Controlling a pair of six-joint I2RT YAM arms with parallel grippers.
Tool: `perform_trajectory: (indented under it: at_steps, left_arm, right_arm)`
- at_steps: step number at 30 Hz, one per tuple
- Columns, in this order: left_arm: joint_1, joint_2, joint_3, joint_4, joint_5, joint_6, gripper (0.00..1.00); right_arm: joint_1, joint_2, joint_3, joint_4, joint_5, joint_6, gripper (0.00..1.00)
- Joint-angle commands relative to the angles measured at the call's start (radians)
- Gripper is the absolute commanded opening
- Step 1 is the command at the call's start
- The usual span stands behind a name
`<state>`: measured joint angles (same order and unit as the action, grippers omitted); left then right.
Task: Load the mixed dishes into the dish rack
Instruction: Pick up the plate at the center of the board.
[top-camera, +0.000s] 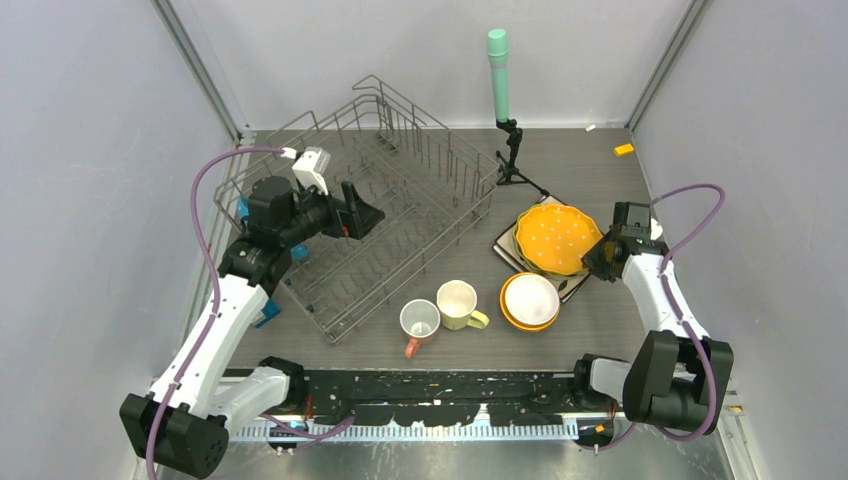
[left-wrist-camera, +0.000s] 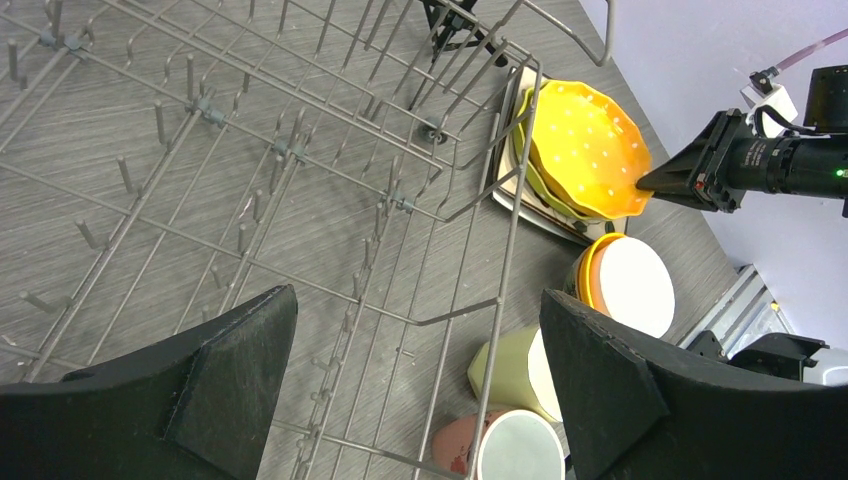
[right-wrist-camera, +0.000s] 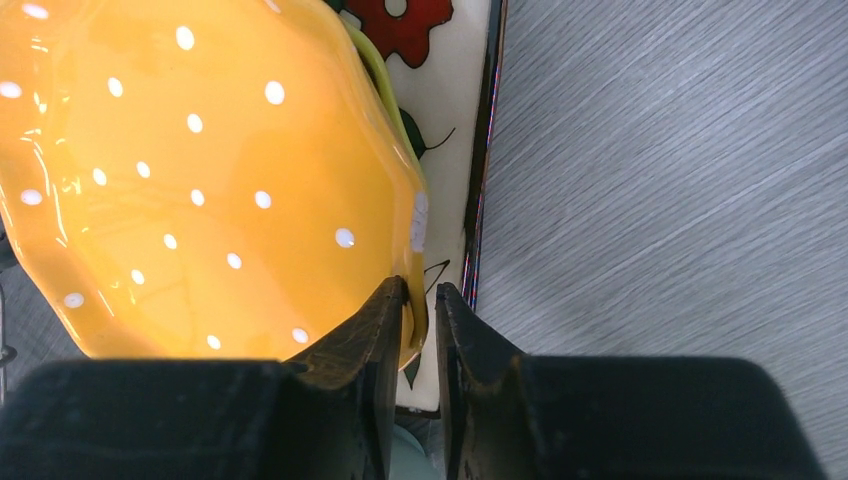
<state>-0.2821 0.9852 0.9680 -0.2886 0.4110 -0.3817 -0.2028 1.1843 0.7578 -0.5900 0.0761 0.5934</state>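
Note:
The orange dotted plate (top-camera: 555, 238) (right-wrist-camera: 200, 180) tops a stack on the right, above a yellow-green plate (left-wrist-camera: 530, 170) and a white square plate (right-wrist-camera: 450, 130). My right gripper (top-camera: 592, 255) (right-wrist-camera: 420, 290) is slightly open around the orange plate's near-right rim, which sits tilted up in the left wrist view (left-wrist-camera: 585, 140). A white bowl (top-camera: 530, 298) rests inside an orange bowl (top-camera: 505, 310). A pink mug (top-camera: 420, 322) and a pale-yellow mug (top-camera: 458, 303) stand beside them. My left gripper (top-camera: 365, 215) (left-wrist-camera: 418, 300) hangs open and empty over the grey wire dish rack (top-camera: 400, 230) (left-wrist-camera: 300, 150).
A green-topped cylinder on a black tripod (top-camera: 498, 70) stands behind the rack's right corner. A small orange block (top-camera: 624, 150) lies at the far right. Grey walls close in on both sides. Both mugs sit just outside the rack's near-right rim (left-wrist-camera: 510, 260).

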Motion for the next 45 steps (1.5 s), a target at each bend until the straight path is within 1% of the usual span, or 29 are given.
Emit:
perform_trajectory:
  at_steps: [1,3,5,10,12,15,16,19,20,24,31,37,41,45]
  left_arm:
    - [-0.003,-0.019,-0.003,0.022,-0.006,0.006,0.94]
    - [-0.003,-0.020,-0.002,0.022,-0.006,0.006,0.94]
    - [-0.003,-0.019,-0.004,0.020,-0.006,0.007,0.94]
    - [-0.003,-0.020,-0.006,0.020,-0.009,0.007,0.94]
    - [-0.003,-0.021,-0.007,0.020,-0.010,0.007,0.94]
    - [-0.003,-0.020,-0.009,0.019,-0.013,0.007,0.94]
    - [-0.003,-0.022,-0.010,0.019,-0.014,0.007,0.94]
    - [-0.003,-0.024,-0.014,0.019,-0.018,0.007,0.94]
    - [-0.003,-0.024,-0.015,0.019,-0.019,0.007,0.94]
    - [-0.003,-0.022,-0.016,0.019,-0.020,0.007,0.94]
    - [-0.003,-0.023,-0.017,0.018,-0.024,0.009,0.94]
    - [-0.003,-0.023,-0.017,0.019,-0.026,0.007,0.94]
    - [-0.003,-0.021,-0.015,0.019,-0.025,0.004,0.94]
    - [-0.003,-0.021,-0.015,0.020,-0.027,0.003,0.94]
  right_arm:
    - [0.000,-0.005,-0.031,0.052,0.027,0.012,0.28]
    - [0.001,-0.005,-0.042,0.071,0.021,0.017,0.34]
    - [0.000,-0.007,-0.051,0.082,0.019,0.021,0.36]
    - [0.000,-0.009,-0.068,0.113,0.010,0.037,0.37]
    - [0.000,-0.007,-0.078,0.137,0.003,0.043,0.31]
    - [0.000,-0.002,-0.082,0.149,0.004,0.049,0.26]
    - [0.000,0.000,-0.083,0.150,0.007,0.049,0.22]
    - [0.000,0.002,-0.083,0.151,0.010,0.048,0.16]
    - [0.000,0.000,-0.082,0.150,0.012,0.048,0.12]
    - [0.000,-0.017,-0.084,0.151,0.015,0.048,0.01]
    - [-0.006,-0.074,-0.076,0.151,0.008,0.084,0.00]
    - [-0.028,-0.103,-0.060,0.153,-0.060,0.126,0.00]
    - [-0.050,-0.117,-0.072,0.179,-0.138,0.164,0.00]
    - [-0.061,-0.147,-0.093,0.214,-0.152,0.200,0.00]
